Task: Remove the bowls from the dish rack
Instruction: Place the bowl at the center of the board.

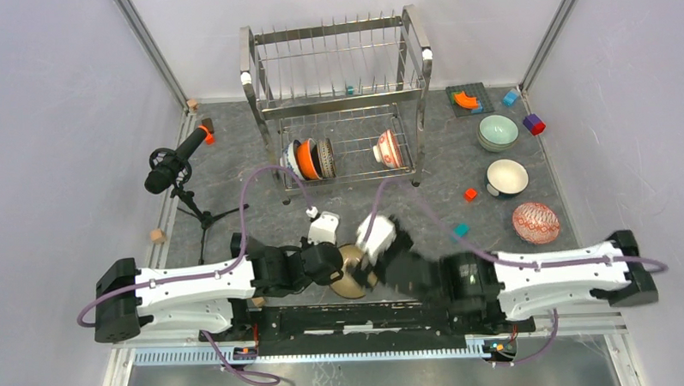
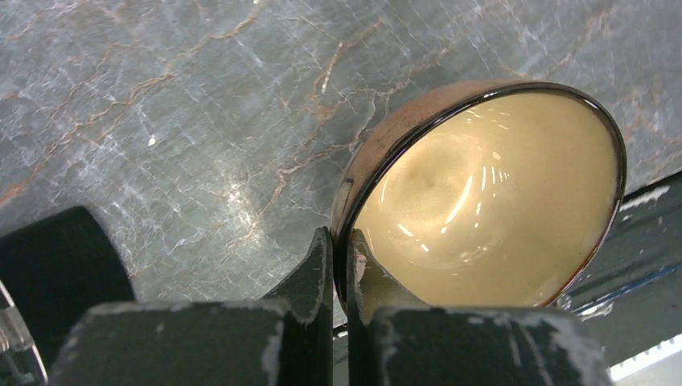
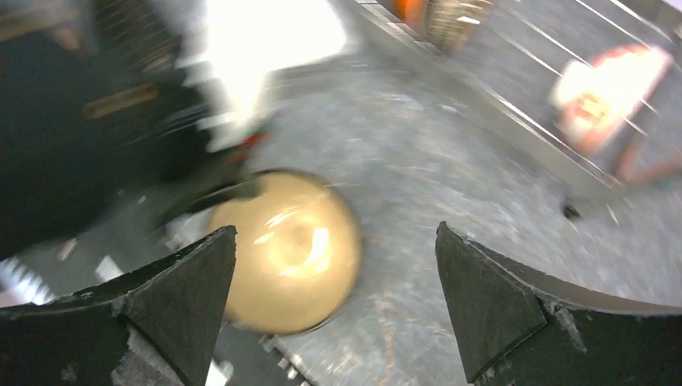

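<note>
Microphone (image 1: 176,160), red block (image 1: 470,194), marbled table (image 1: 458,159).

Bright even light, right wrist view motion-blurred, glare on glaze

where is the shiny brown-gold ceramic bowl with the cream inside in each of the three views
Top external: the shiny brown-gold ceramic bowl is low centre, tilted, between the two arms' wrists.
Left wrist: right of centre, its rim pinched by the left gripper.
Right wrist: left of centre, blurred, past the near left finger.
Shared landmark: the grey marbled table shows beside the bowl in all three.
</note>
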Motion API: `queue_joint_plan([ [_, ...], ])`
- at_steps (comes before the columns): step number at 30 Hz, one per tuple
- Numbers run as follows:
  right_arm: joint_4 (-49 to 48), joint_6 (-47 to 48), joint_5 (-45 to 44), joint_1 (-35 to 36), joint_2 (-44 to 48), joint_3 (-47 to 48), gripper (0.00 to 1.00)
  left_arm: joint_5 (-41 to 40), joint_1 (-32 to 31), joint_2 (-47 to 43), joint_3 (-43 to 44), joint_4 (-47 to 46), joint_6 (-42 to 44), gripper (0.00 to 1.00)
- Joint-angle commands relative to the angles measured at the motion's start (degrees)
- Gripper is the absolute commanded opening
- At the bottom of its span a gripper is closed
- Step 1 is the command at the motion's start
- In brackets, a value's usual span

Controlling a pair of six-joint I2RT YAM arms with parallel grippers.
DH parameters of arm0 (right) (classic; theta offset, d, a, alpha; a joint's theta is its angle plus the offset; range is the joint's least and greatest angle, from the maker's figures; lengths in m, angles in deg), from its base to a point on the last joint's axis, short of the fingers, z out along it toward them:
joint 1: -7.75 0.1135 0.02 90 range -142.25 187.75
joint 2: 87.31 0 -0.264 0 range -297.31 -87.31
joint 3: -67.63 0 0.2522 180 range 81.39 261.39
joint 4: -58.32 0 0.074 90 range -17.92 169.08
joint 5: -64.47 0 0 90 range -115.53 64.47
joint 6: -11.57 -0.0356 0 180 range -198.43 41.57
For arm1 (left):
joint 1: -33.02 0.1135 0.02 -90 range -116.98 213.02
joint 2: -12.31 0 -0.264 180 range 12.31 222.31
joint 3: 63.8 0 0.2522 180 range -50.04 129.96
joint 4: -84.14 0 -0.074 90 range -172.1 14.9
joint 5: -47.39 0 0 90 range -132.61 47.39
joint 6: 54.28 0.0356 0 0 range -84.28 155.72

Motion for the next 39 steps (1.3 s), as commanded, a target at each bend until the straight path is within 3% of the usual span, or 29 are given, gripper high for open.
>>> queue_joint_plan([
  [1, -2.09, -13.62, 4.19, -16.36, 6.41, -3.78, 0.98, -7.91, -0.14, -3.22, 1.76, -3.34, -11.67, 0.02],
  [8, -9.45, -20.16, 5.72, -24.77, 14.26, -17.08, 0.85, -7.39, -0.13, 0.45, 4.66, -2.77, -23.28, 0.02],
  [12, -10.42, -23.95, 7.67, -26.36, 15.44, -22.70, 0.73, -7.14, -0.10, 4.62, 8.87, 4.18, -35.63, 0.02],
  [18, -11.79, -27.14, 8.25, -26.42, 17.19, -26.84, 0.73, -7.38, -0.13, 10.33, 12.77, 11.93, -49.05, 0.02],
  [26, -11.43, -25.47, 9.93, -26.42, 14.02, -24.87, 0.75, -7.00, -0.11, 14.82, 15.93, 16.41, -52.18, 0.02],
  [33, -14.02, -21.90, 13.38, -27.10, 8.15, -23.76, 0.60, -6.48, -0.22, 14.39, 16.34, 16.37, -51.91, 0.02],
  [39, -16.90, -21.34, 15.95, -27.22, 6.27, -22.89, 0.63, -6.38, -0.18, 14.31, 15.60, 16.41, -52.24, 0.02],
])
